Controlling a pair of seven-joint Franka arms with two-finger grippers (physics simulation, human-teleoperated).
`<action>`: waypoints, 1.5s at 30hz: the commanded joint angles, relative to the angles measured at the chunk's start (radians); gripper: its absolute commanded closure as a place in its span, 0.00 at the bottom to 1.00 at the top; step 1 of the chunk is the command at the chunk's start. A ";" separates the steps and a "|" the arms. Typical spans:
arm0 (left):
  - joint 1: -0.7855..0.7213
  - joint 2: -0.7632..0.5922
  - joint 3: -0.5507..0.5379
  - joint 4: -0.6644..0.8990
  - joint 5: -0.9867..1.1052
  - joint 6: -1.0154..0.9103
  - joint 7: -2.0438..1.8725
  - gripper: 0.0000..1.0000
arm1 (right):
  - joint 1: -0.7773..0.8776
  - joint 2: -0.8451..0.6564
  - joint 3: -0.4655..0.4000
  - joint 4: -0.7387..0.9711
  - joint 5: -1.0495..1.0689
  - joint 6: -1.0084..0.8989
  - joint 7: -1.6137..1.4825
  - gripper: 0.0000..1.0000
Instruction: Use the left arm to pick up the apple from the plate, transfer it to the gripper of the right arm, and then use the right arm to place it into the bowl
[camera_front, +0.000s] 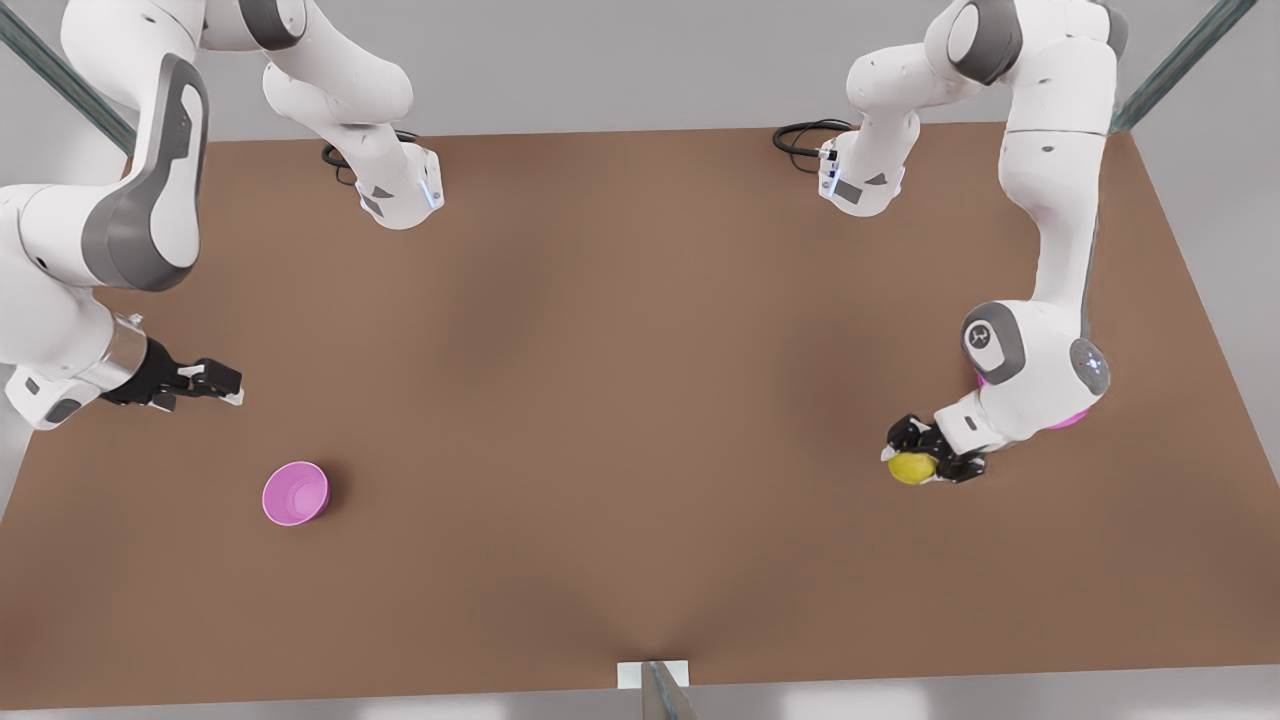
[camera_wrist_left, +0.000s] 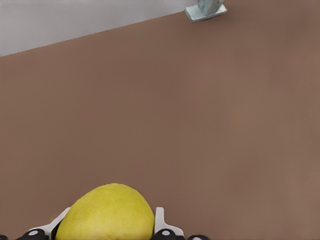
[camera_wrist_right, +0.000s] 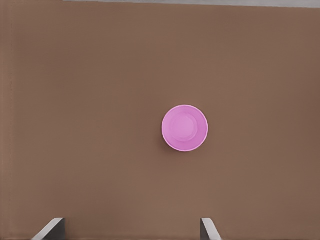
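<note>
**Spotter:** What have you got, big things first?

**Me:** I see the brown counter (camera_front: 640, 420) carrying everything. The left arm (camera_front: 1050, 200) is on the front view's right, reaching down from its base and folding at the elbow so the wrist sits over the plate (camera_front: 1068, 421). Only slivers of magenta peek out from under that wrist. The right arm (camera_front: 110, 230) is on the front view's left, bent low with its forearm roughly level over the counter. I judge it is waiting there for the handover.

**Spotter:** Why so far apart?

**Me:** The plate and the bowl (camera_front: 295, 493) lie well apart, near opposite ends of the counter, so I reckon neither arm covers both. That is why the fruit has to be passed across. The bowl stands upright and empty, near the right arm.

**Spotter:** And the pincers?

**Me:** The left pincer (camera_front: 920, 456) is clenched on the apple (camera_front: 911, 468). In my left wrist view the apple (camera_wrist_left: 111, 212) sits snug between the pale fingertips (camera_wrist_left: 159, 218), with bare counter beyond it, so I judge it is off the plate and just past its rim. The right pincer (camera_front: 215, 382) is released. My right wrist view shows its fingertips (camera_wrist_right: 51, 228) spread wide with nothing between them, looking down on the bowl (camera_wrist_right: 184, 128).
</note>
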 joint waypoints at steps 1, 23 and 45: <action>-0.081 0.030 -0.046 0.067 -0.146 -0.052 0.068 0.28 | 0.006 0.000 0.003 0.000 0.147 -0.005 0.009 0.00; -0.385 0.656 -0.404 0.683 -0.726 0.158 1.299 0.34 | 0.055 0.354 0.213 -0.242 1.167 0.351 -0.334 0.00; -0.420 0.662 -0.405 0.690 -0.765 0.187 1.299 0.34 | 0.083 0.451 0.281 -0.250 1.491 0.331 -0.610 0.00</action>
